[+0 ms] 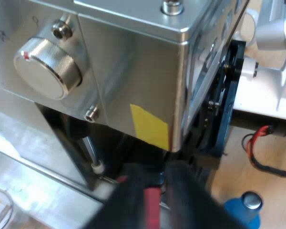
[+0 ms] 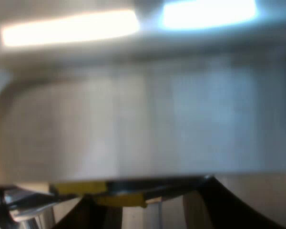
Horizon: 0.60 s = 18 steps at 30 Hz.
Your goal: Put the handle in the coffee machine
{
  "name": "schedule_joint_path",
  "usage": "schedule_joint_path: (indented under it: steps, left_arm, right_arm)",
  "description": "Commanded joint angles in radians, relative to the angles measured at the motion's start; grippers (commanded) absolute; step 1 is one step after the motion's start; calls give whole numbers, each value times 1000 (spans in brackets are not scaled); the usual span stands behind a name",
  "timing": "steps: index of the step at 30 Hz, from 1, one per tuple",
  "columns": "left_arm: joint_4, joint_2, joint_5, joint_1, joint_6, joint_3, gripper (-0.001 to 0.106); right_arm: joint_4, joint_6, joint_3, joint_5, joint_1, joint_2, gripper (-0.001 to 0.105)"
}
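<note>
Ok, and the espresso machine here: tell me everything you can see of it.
The espresso machine is a box of brushed silvery metal. One face carries a large knurled knob with a small red mark, with small round fittings above and below it. A yellow patch sits at a lower corner, and a thin metal wand hangs beneath. Under the body, the red-ended handle is held in my left gripper.
</note>
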Motion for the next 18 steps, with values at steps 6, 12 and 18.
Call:
schedule_joint_path:
  steps: [6, 12, 18]
  left_arm:
    - [-181, 9, -167, -8, -214, -6, 0]
    - [-217, 72, -307, -72, -218, -6, 0]
    - [-277, 144, -371, -122, -235, -6, 0]
  right_arm:
    - [-73, -4, -17, 11, 0, -46, 33]
    - [-73, -4, -17, 11, 0, -46, 33]
    - [-73, -4, -17, 11, 0, -46, 33]
